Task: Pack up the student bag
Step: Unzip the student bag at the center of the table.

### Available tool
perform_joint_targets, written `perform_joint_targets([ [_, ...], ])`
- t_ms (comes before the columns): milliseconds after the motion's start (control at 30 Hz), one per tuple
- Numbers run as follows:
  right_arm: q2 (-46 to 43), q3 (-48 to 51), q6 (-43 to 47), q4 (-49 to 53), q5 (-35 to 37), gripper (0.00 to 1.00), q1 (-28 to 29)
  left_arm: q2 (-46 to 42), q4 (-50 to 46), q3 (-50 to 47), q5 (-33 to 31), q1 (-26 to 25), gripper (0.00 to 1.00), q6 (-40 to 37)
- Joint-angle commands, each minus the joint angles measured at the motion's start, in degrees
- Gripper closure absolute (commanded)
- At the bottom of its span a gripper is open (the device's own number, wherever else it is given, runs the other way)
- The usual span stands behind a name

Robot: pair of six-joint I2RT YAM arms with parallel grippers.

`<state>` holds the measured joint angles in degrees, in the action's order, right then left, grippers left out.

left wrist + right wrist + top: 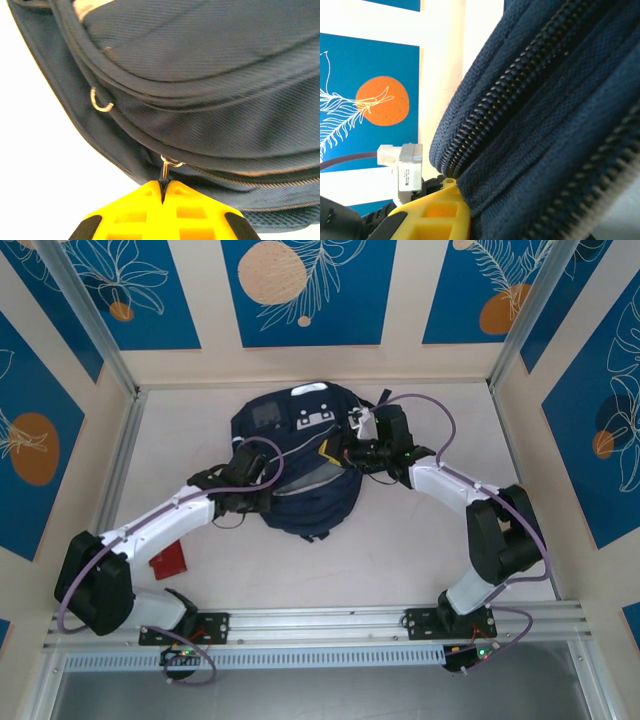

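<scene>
The student bag (300,455), dark navy with white-grey patches near its top, lies flat in the middle of the table. Its main opening gapes a little, showing grey lining. My left gripper (268,498) is at the bag's left side. In the left wrist view its yellow fingers (145,210) are shut on a small metal zipper pull (165,170) at the bag's seam. My right gripper (335,452) is at the bag's right edge. One yellow finger (437,212) presses against navy fabric (535,130) beside a black zipper track; the other finger is hidden behind the cloth.
A flat red item (168,562) lies on the table under the left arm, near the front left. A second metal ring (101,104) hangs on the bag's side. Walls close the table on three sides, with a metal rail (320,625) along the near edge.
</scene>
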<state>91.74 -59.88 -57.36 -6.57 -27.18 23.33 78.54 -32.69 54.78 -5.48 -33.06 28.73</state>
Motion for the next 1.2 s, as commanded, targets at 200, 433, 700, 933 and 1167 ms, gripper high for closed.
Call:
perform_joint_targets([
  [200, -2.5, -2.9, 3.5, 2.5, 0.5, 1.00, -3.2, 4.9, -2.6, 2.4, -5.5, 6.8, 1.00, -7.7],
  [433, 0.0, -5.1, 5.7, 7.3, -2.9, 0.93, -3.0, 6.6, 3.9, 1.8, -3.1, 11.2, 1.00, -8.6],
  [700, -4.0, -4.1, 14.7, 26.2, 11.2, 0.33, -2.9, 3.0, -1.8, 3.8, -3.0, 11.4, 0.57, -6.4],
  [933, -13.3, 1.0, 18.9, 36.1, 34.8, 0.23, -4.8, -0.3, -5.4, 7.0, -5.6, 12.0, 0.33, -6.6],
  [1167, -11.0, -0.3, 20.2, 41.9, 53.4, 0.13, -15.7, -1.8, -3.7, 8.0, -5.4, 13.6, 0.12, -7.2],
])
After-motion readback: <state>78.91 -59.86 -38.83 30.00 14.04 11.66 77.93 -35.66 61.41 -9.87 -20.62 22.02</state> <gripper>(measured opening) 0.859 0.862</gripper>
